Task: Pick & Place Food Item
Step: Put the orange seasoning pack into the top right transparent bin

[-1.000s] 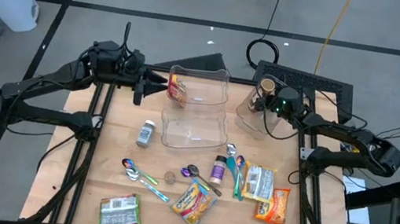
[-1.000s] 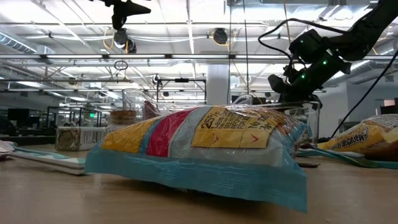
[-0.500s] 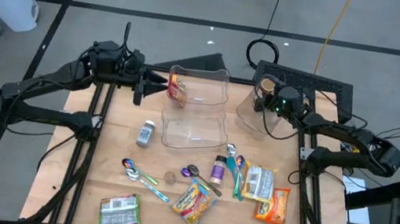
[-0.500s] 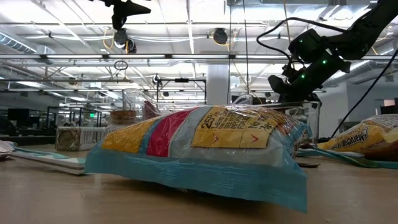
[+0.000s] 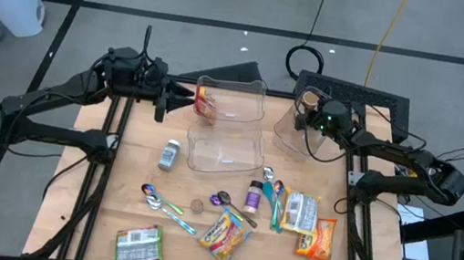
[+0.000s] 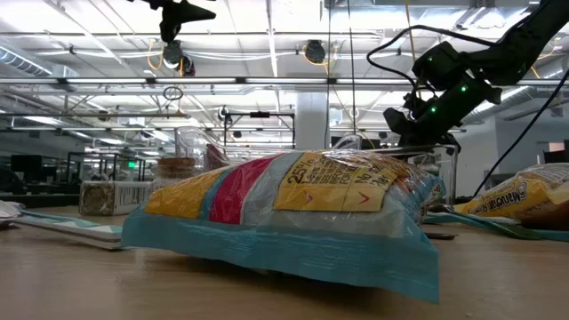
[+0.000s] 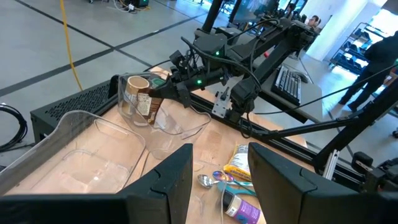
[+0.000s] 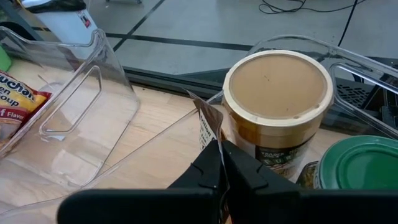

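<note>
Nothing on the table has shifted since a second ago; only my right arm, seen from the low camera, shows the slightest wobble and sits where it sat.

My right gripper [image 5: 308, 116] is at the far right of the table, its fingers pinched together on the edge of a thin brown packet, over a clear plastic bin [image 8: 298, 56]. Inside that bin, just beyond my fingertips, stands a brown-lidded cup [image 8: 277, 93], with a green lid [image 8: 357, 165] beside it.

My left gripper [image 5: 180, 97] hovers at the far left, beside another clear bin [image 5: 234, 101], and its fingers [image 7: 168, 180] stand apart with nothing between them. A red-and-yellow noodle packet [image 5: 207, 102] lies in that bin's near-left corner. A second empty clear tray [image 5: 226, 150] sits just in front of it.

Nearer the front edge lie a snack bag [image 5: 226, 233], a green-labelled packet [image 5: 139, 246], two more pouches [image 5: 308, 224] on the right, several spoons [image 5: 162, 203], a small purple bottle [image 5: 254, 194] and a small jar [image 5: 170, 154].
</note>
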You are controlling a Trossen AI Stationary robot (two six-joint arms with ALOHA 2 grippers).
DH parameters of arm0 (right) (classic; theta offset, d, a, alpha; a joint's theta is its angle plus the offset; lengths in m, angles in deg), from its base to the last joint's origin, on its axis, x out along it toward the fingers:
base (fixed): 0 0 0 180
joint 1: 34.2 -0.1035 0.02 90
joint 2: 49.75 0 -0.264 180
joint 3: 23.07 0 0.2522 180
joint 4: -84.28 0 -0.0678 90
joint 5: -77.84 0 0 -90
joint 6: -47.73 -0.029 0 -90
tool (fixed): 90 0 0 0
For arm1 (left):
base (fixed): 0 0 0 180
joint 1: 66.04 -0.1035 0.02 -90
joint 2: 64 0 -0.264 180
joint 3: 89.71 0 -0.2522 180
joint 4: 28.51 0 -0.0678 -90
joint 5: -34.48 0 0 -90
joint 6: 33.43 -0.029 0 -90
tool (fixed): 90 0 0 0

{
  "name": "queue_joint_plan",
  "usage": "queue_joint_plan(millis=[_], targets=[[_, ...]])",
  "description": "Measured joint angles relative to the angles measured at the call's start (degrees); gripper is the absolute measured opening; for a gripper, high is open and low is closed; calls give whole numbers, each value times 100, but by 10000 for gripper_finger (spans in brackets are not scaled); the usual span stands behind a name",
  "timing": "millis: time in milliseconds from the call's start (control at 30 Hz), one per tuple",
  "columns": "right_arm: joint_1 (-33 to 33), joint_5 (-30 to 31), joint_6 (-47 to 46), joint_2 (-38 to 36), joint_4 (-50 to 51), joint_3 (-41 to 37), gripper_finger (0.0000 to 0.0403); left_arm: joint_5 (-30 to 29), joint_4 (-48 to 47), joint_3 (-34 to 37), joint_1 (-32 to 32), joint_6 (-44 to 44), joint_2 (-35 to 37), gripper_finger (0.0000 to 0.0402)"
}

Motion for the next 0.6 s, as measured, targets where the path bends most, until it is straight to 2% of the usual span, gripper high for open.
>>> queue_joint_plan(millis=[233, 600], targets=[[0, -11, 0, 0, 4, 0, 7, 0, -2, 0, -1, 0, 0, 161], [-24, -17, -107, 2, -272, -4, 92, 0, -4, 0, 0, 26, 0, 161]])
